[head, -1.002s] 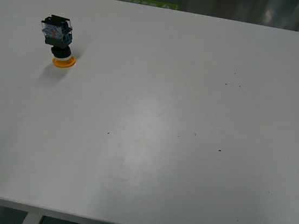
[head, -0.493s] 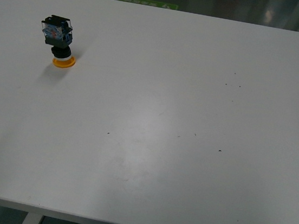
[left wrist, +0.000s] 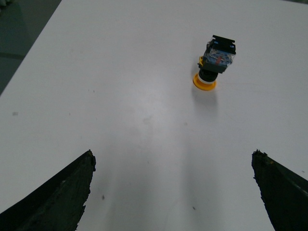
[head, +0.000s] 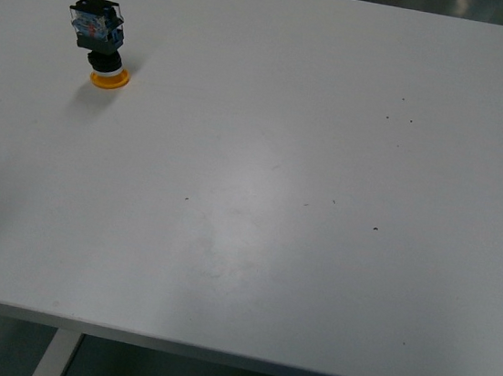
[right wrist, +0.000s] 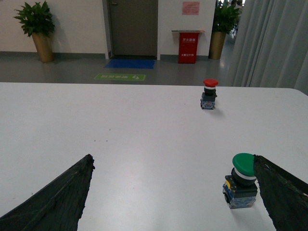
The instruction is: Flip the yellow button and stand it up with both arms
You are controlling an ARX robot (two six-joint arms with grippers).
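Observation:
The yellow button [head: 101, 44] stands upside down at the far left of the white table [head: 258, 207], resting on its orange-yellow cap with the black-and-blue contact block on top. The left wrist view shows the same yellow button [left wrist: 214, 62] well ahead of my left gripper [left wrist: 173, 161], which is open with only bare table between its dark fingers [left wrist: 57, 197]. My right gripper [right wrist: 173, 163] is open too, hovering over another part of the table with nothing between its fingers [right wrist: 53, 202]. Neither arm appears in the front view.
In the right wrist view, a green-capped button [right wrist: 242, 180] stands upright close beside one right finger, and a red-capped button [right wrist: 209, 94] stands farther off near the table's far edge. Beyond the table are a floor, a door and potted plants.
The front camera's view has shifted, so the table and button sit slightly higher in frame. The button itself has not moved on the table.

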